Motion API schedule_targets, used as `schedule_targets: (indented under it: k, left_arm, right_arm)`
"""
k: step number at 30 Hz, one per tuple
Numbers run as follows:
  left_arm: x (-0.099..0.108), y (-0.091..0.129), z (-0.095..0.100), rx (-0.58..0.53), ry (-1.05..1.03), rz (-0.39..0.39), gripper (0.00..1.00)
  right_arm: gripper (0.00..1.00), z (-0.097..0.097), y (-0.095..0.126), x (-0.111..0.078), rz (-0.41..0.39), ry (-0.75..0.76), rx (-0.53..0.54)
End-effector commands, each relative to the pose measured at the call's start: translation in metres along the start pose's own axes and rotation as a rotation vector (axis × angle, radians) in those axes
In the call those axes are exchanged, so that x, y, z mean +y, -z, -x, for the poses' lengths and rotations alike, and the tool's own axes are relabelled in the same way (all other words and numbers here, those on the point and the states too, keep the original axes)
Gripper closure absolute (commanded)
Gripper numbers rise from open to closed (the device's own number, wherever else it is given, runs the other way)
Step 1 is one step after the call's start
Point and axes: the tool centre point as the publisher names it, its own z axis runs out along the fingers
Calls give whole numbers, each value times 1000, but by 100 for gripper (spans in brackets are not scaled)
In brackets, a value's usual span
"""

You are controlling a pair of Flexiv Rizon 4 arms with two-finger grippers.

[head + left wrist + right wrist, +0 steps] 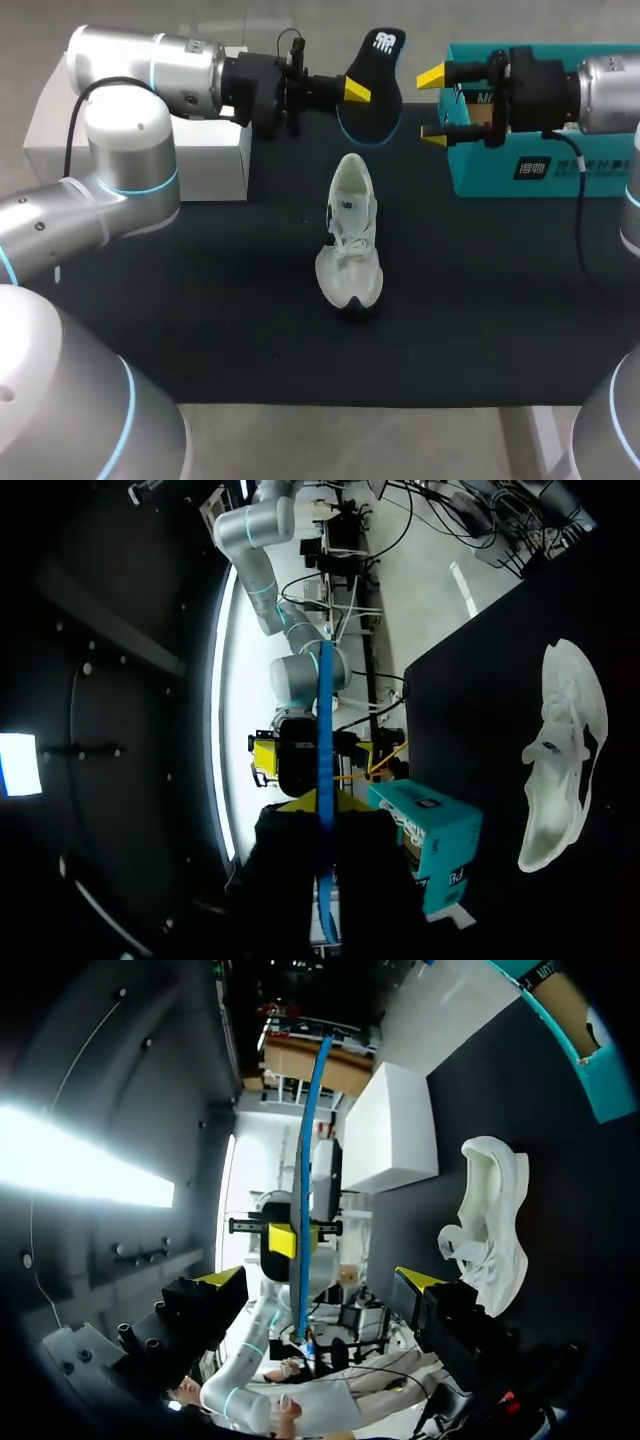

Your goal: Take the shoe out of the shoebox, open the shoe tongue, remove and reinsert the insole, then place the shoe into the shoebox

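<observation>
Head view shows my left gripper [360,88] clamped on the black insole [375,70], holding it in the air above the far side of the table [200,300]. My right gripper [432,105] faces it from just beside, fingers spread wide with nothing between them. In the right wrist view the insole [305,1180] appears edge-on as a thin blue line ahead of my open fingers [420,1280].

The white shoe [350,240] stands on its sole in the middle of the table, out of the teal shoebox [540,170], toe toward the near edge. It is well apart from both grippers. A white box [215,150] sits at the far left.

I judge the insole removal done, and reinsertion is the step in hand. Next, my right gripper has to close on the insole while it is still held in the air. How far the tongue is open I cannot tell.
</observation>
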Motion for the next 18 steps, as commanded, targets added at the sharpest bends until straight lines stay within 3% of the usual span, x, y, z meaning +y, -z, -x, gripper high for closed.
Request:
schedule_targets:
  k: [1,4,6,18]
  left_arm:
    - [5,-18,-11,-24,-8,8,100]
    - [4,-24,-12,-36,-19,11,100]
    - [3,-26,-11,-38,-26,12,100]
    - [7,-33,-6,-76,-25,26,100]
  right_arm:
    - [24,0,-10,7,10,-9,-8]
    - [33,1,-13,9,13,-11,-11]
    - [51,1,-16,10,12,-14,-11]
    - [58,3,-23,10,-6,-21,-1]
